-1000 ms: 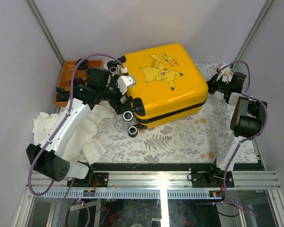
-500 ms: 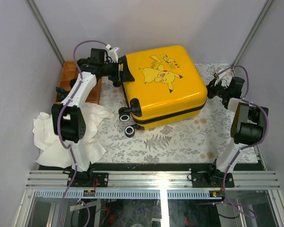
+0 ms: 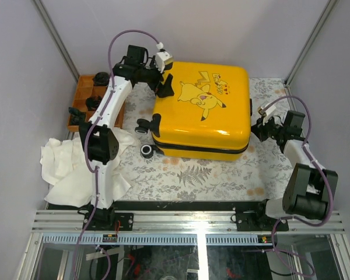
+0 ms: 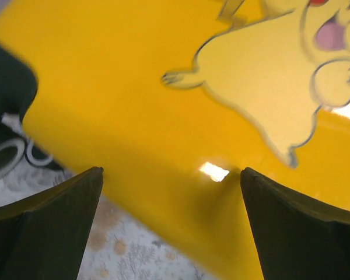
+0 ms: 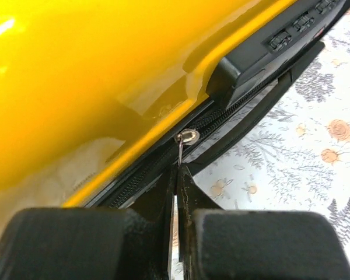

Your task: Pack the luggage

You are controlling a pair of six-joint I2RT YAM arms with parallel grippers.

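Observation:
The yellow Pikachu luggage (image 3: 201, 111) lies flat and closed on the patterned table, with its black wheels (image 3: 147, 150) to the left. My left gripper (image 3: 164, 87) is open over the luggage's back-left corner. In the left wrist view its fingers (image 4: 46, 233) straddle the yellow shell (image 4: 163, 105) with nothing between them. My right gripper (image 3: 255, 129) is at the luggage's right side. In the right wrist view it (image 5: 177, 169) is shut on the metal zipper pull (image 5: 181, 153) of the black zipper track (image 5: 233, 108).
An orange compartment tray (image 3: 81, 99) with dark items stands at the back left. A white cloth (image 3: 64, 166) lies at the front left beside the left arm. Grey walls close in the back and sides. Patterned tabletop (image 3: 221, 175) shows in front of the luggage.
The luggage has turned, now squarer to the table. My left gripper moved to its back-left corner. My right gripper moved nearer along the right side.

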